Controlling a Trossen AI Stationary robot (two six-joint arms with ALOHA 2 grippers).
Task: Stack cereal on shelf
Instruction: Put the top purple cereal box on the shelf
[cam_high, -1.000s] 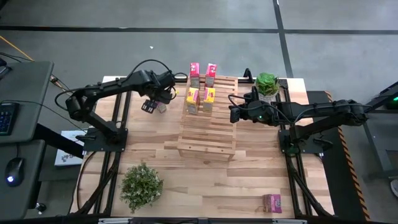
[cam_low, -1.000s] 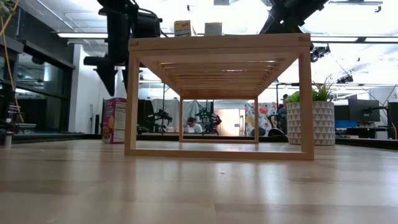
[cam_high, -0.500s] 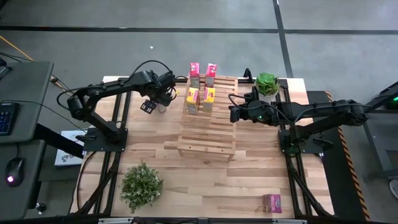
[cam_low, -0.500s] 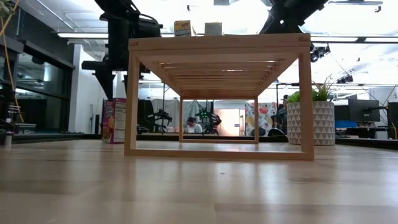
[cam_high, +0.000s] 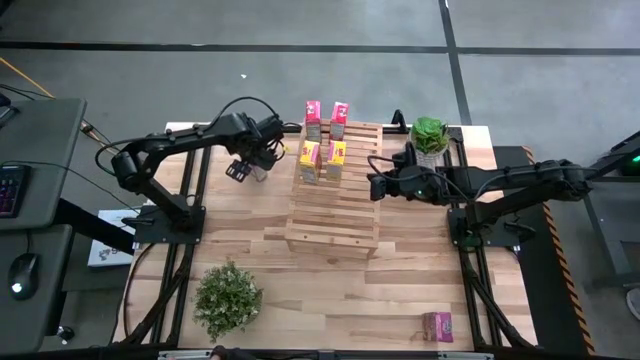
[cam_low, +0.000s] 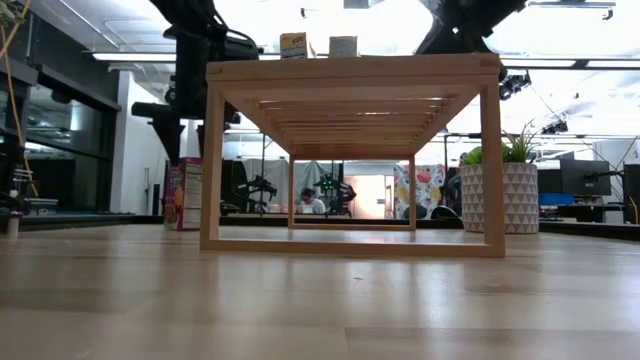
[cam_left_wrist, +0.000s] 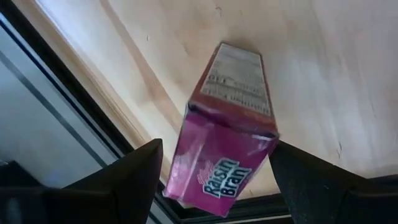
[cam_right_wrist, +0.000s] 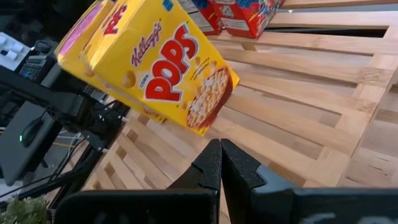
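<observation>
A magenta Raisin Bran box (cam_left_wrist: 227, 137) stands upright on the table (cam_high: 240, 230), left of the shelf (cam_high: 335, 215). My left gripper (cam_left_wrist: 214, 146) is open above it, pointing down, with one finger on each side of the box's top; I see no touch. The high view shows this gripper (cam_high: 243, 168) over the box (cam_high: 260, 173). Two yellow boxes (cam_high: 322, 162) and two red boxes (cam_high: 326, 120) stand on the shelf's far tiers. My right gripper (cam_right_wrist: 221, 152) is shut and hovers over the slats (cam_right_wrist: 298, 81) by the shelf's right side, facing the yellow boxes (cam_right_wrist: 168, 68).
Another pink box (cam_high: 437, 326) lies near the table's near right corner. A leafy plant (cam_high: 228, 298) sits at the near left, and a potted plant (cam_high: 430, 135) at the far right beside the shelf. Bare planks show in front of the shelf.
My left gripper has sunk a little toward the magenta box, staying open. The box has stayed where it was.
</observation>
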